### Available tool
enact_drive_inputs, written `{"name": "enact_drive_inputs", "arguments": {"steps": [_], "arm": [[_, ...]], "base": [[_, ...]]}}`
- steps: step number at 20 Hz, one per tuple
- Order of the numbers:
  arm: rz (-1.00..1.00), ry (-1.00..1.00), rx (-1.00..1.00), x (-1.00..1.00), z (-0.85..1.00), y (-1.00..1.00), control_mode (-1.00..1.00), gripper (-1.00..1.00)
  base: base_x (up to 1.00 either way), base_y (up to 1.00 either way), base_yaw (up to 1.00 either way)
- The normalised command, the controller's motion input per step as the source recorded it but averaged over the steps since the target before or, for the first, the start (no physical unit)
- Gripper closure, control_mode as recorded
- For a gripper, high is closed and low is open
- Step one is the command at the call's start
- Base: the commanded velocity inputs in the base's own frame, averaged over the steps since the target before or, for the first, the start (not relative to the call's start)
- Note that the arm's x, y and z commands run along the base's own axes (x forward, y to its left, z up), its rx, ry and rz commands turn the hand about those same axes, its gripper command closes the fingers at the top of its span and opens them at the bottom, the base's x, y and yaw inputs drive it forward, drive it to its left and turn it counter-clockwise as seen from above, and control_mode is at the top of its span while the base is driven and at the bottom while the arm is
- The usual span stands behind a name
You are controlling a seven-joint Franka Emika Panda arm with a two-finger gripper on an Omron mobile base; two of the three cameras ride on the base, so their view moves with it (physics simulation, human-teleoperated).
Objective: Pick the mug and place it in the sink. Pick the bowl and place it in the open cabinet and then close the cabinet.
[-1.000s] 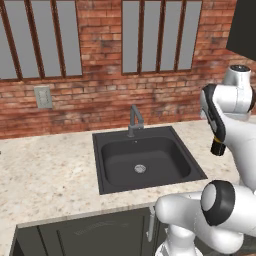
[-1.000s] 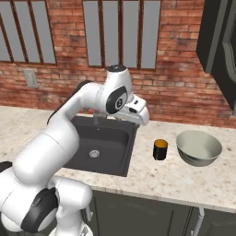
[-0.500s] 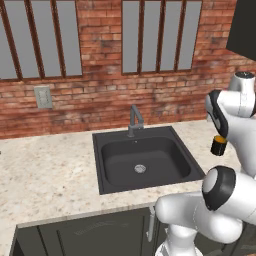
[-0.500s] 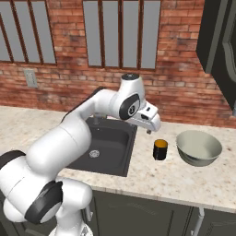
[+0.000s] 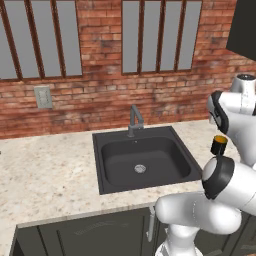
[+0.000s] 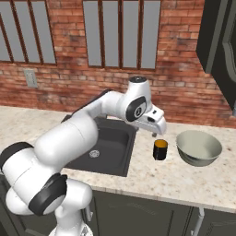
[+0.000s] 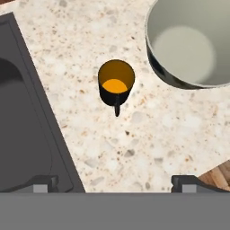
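I'm lined up over the mug (image 7: 116, 85) with the end effector (image 7: 116, 182) spread fully apart and carrying nothing, its two dark tips showing at about 7 and 5 o'clock of the hand view. The mug stands upright on the speckled worktop (image 7: 152, 134), between the sink (image 7: 22, 130) at 9 o'clock and the bowl (image 7: 191, 45) at 1 o'clock, near both but touching neither. From the right base view the end effector (image 6: 154, 133) hangs above the mug (image 6: 160, 150), just to the sink side of it, so I judge this to be the approach before the first pick. To do it well, I'd centre the mug between the tips before descending, since it sits high in the hand view for now. Its small handle points toward 6 o'clock, so I'd want the fingers to close across the round body from 9 and 3 o'clock, clear of that handle. I'd go straight down, mind the bowl's rim on the 3 o'clock side, and stop short of the worktop before closing.
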Motion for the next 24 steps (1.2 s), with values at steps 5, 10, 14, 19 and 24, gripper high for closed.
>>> {"name": "enact_drive_inputs", "arguments": {"steps": [5,10,14,19,24], "arm": [[0.00,0.01,0.01,0.07,-0.21,0.00,-1.00,-1.00],[0.00,0.00,0.02,0.04,-0.17,-0.06,-1.00,-1.00],[0.00,0.00,0.01,0.01,-0.17,-0.12,-1.00,-1.00],[0.00,0.01,0.00,0.02,-0.19,-0.10,-1.00,-1.00],[0.00,0.01,0.00,0.08,-0.25,-0.06,-1.00,-1.00]], "base": [[0.00,0.00,0.00],[0.00,0.00,0.00],[0.00,0.00,0.00],[0.00,0.00,0.00],[0.00,0.00,0.00]]}}
